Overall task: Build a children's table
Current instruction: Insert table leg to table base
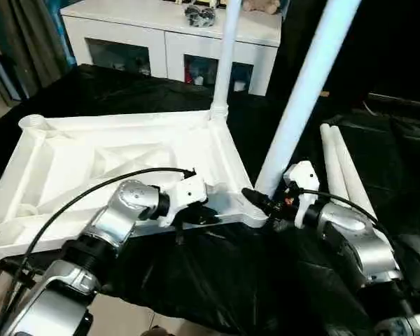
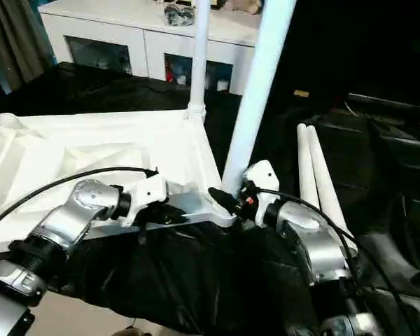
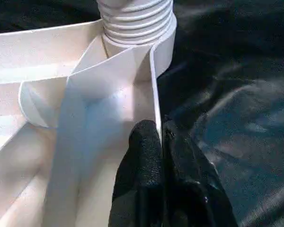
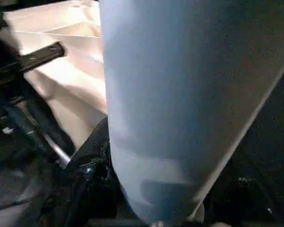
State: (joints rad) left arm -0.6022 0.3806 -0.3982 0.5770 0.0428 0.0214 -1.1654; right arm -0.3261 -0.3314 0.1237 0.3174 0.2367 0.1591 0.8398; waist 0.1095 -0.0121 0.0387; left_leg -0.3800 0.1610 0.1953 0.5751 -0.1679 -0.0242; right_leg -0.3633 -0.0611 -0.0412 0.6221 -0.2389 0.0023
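Note:
The white tabletop (image 1: pixel 105 161) lies upside down on black cloth, its ribbed underside facing up. One white leg (image 1: pixel 225 56) stands upright in the far right corner socket. A second leg (image 1: pixel 304 91) leans to the right, its threaded end (image 3: pixel 137 19) sitting in the near right corner socket. My right gripper (image 1: pixel 257 201) is closed around this leg just above the socket. My left gripper (image 1: pixel 208 214) is shut on the tabletop's thin near rim (image 3: pixel 156 85), a short way left of that corner. Two more legs (image 1: pixel 343 168) lie side by side on the cloth to the right.
A white cabinet (image 1: pixel 168 31) with glass-fronted compartments stands behind the work. The far left corner socket (image 1: pixel 33 122) holds no leg. Black cloth (image 1: pixel 217 280) hangs over the near edge below the tabletop. A black cable (image 1: pixel 77 199) runs along my left forearm.

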